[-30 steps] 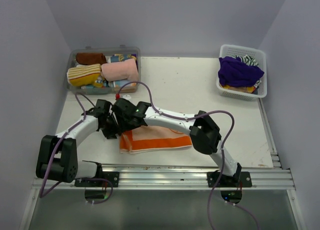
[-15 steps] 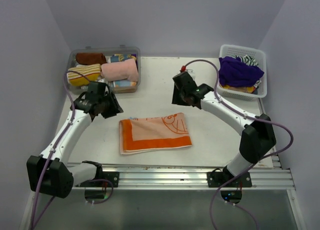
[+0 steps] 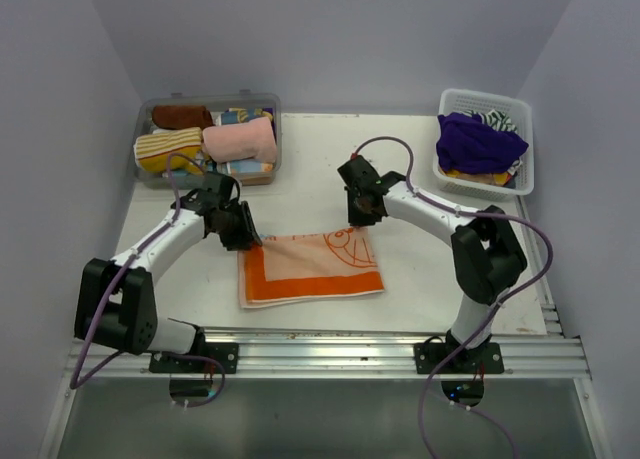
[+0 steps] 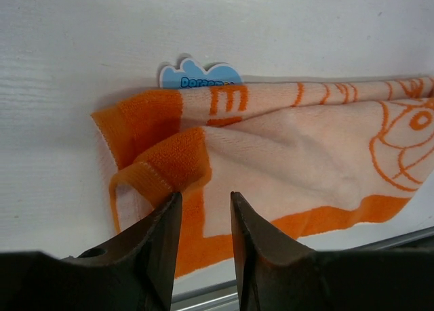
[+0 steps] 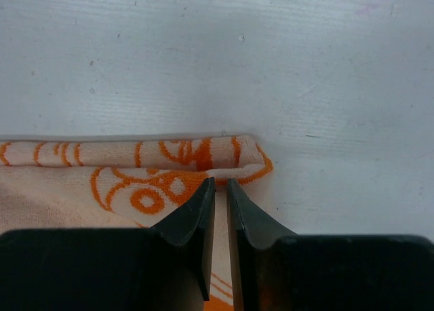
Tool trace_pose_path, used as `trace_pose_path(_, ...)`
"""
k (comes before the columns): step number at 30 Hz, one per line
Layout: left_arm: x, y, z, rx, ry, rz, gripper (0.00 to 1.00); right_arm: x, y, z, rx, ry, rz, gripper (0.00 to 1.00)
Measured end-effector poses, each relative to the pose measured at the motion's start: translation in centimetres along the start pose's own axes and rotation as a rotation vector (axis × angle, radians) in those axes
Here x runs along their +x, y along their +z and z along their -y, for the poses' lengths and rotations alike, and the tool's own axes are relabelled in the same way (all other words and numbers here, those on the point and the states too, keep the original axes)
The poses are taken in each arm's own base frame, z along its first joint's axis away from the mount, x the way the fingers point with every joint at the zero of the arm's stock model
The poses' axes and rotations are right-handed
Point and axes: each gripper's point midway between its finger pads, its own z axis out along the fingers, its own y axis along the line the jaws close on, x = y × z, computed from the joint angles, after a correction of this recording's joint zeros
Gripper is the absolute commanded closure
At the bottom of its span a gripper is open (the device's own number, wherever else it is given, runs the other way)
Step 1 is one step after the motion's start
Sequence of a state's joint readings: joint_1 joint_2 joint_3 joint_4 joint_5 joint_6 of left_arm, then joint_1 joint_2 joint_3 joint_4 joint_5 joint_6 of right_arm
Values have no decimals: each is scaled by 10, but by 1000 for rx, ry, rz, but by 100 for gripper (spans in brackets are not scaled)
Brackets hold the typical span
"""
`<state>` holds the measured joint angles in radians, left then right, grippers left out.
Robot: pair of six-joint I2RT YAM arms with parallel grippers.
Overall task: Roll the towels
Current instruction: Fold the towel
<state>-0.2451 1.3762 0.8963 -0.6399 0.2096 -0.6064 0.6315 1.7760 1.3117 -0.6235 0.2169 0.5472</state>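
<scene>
An orange-and-cream towel (image 3: 310,267) with a cartoon print lies folded flat on the white table, near the front. My left gripper (image 3: 247,237) is at its far left corner, jaws open over a turned-up orange hem (image 4: 159,163). A blue label (image 4: 200,75) peeks out at that edge. My right gripper (image 3: 366,216) is at the far right corner. Its fingers (image 5: 203,209) are closed to a narrow slit on the towel's folded far edge (image 5: 234,155).
A clear bin (image 3: 272,107) at the back left holds rolled towels: brown, striped yellow (image 3: 167,147) and pink (image 3: 240,137). A white basket (image 3: 528,114) at the back right holds a purple towel (image 3: 475,141) and others. A metal rail (image 3: 330,351) runs along the near edge.
Both arms lifted off the towel's left end and spread apart. They have now come down on its two far corners. The right jaws closed most of the way.
</scene>
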Motion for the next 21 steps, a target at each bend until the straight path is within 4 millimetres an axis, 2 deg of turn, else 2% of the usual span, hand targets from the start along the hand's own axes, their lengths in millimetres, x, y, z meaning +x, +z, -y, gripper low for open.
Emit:
trace_pose_path(7, 10, 26, -24, -55, -15, -44, 62, 13, 22, -1, 8, -6, -57, 84)
trace_pose_path(14, 7, 35, -38, -90, -13, -54, 64, 17, 39, 10, 43, 8, -81, 85)
trace_pose_path(18, 5, 29, -33, -67, 12, -47, 62, 9, 31, 8, 20, 16, -51, 81)
trace_pose_path(21, 2, 13, -24, -29, 25, -11, 62, 1, 10, 6, -27, 29, 8, 81)
